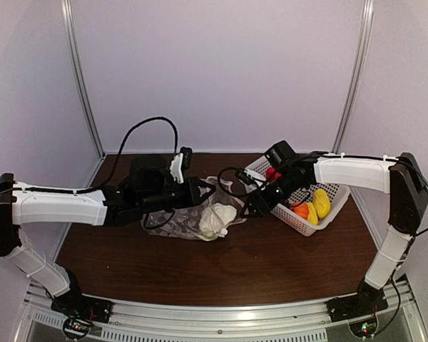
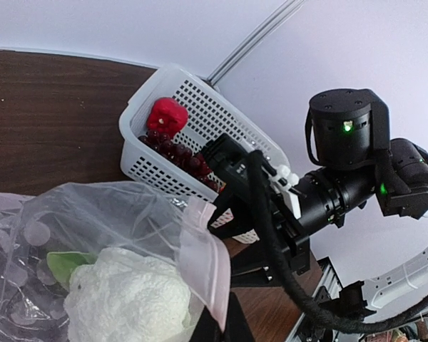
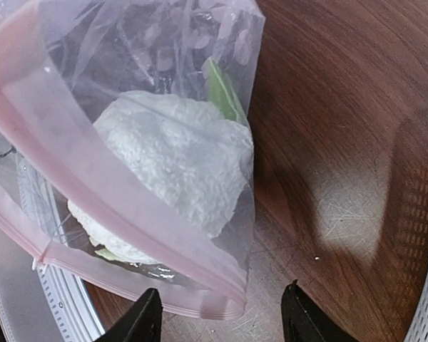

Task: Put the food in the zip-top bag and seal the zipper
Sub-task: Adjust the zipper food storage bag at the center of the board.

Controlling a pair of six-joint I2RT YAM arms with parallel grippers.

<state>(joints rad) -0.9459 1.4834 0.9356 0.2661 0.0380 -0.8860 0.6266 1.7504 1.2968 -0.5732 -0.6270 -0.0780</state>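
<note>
Center frame, the left gripper pinches the bag's lip to hold its mouth wide — cauliflower already inside — while the right gripper hovers beside it, jaws apart, empty.

You have soft, even overhead light in the top view, dim and slightly grainy. In the right wrist view, pale glare sits on the dark brown wooden counter, with a broad shadow beside it. The clear crinkly plastic zip-top bag reads soft near your left wrist lens.
</note>
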